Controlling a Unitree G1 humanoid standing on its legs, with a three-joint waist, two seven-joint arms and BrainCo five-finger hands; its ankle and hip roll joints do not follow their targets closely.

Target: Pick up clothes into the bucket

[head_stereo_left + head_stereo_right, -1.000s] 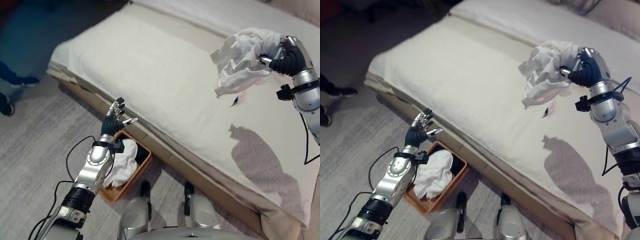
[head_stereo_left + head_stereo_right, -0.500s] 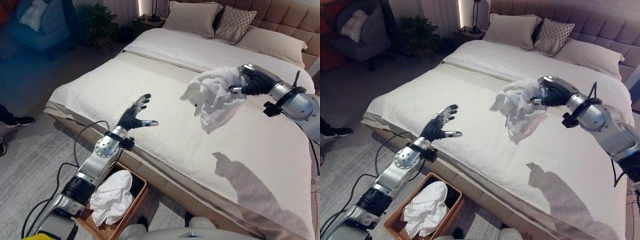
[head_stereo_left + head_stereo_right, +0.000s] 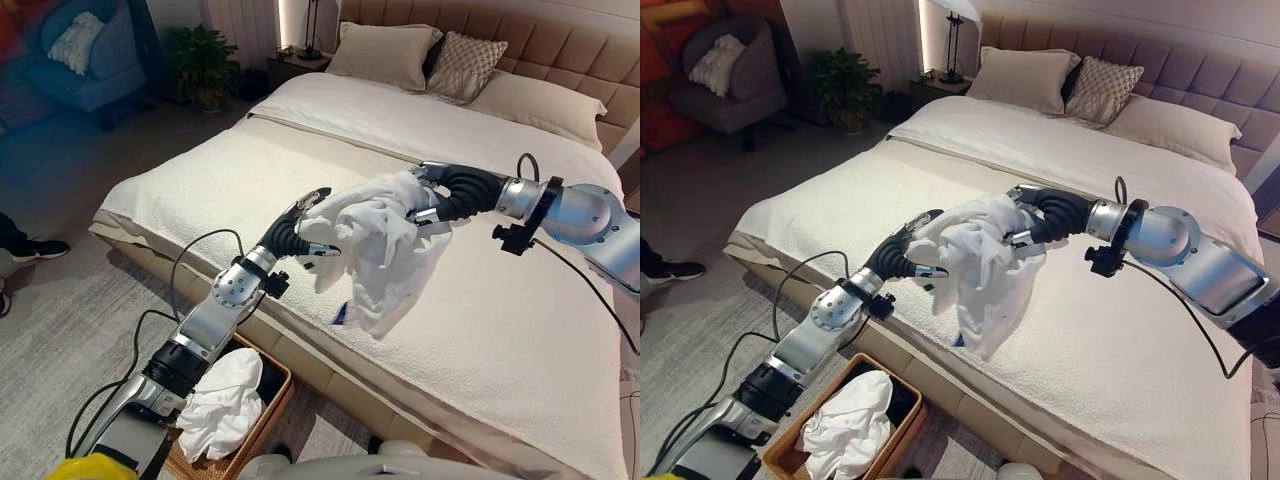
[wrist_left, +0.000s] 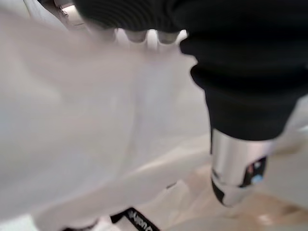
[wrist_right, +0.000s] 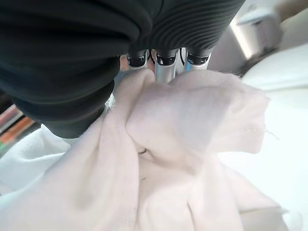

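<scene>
A white garment [image 3: 380,250] hangs above the bed's near edge, clear of the cover. My right hand [image 3: 455,192] reaches in from the right, fingers curled round the garment's upper bunch [image 5: 192,159]. My left hand [image 3: 290,232] comes up from the lower left and meets the cloth's left edge. Its fingers lie over the edge with the thumb [image 4: 236,168] under it, straight and not closed. A brown basket [image 3: 285,362] stands on the floor beside the bed, below my left arm, with white clothes [image 3: 220,400] piled in it.
The large bed [image 3: 500,330] with a cream cover takes up the middle and right, with pillows [image 3: 385,55] at its head. An armchair [image 3: 730,85] and a plant [image 3: 205,60] stand at the far left. A person's shoe [image 3: 30,248] rests on the carpet at the left.
The camera has tilted up. My right hand has carried the garment left across the bed. My left hand has risen from beside the basket to the garment's edge.
</scene>
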